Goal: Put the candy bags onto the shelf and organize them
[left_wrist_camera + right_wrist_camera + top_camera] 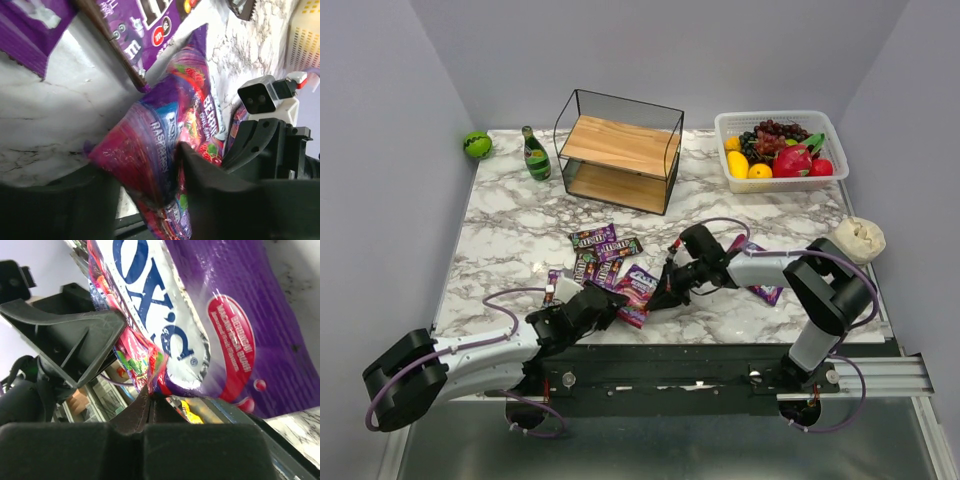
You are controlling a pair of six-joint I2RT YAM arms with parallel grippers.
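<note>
Right tool clamps FOX'S bag; left tool astride

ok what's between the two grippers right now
A Fox's bag, clear in the top view: the right gripper is shut on one edge, and the left gripper straddles the other.

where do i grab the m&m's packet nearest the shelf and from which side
Probably the packet's left end, coming straight down with the jaws across its narrow width. It lies flat on the table, so a sideways approach has no edge to catch. Its right end sits close against the next packet, while the left end faces bare marble.
</note>
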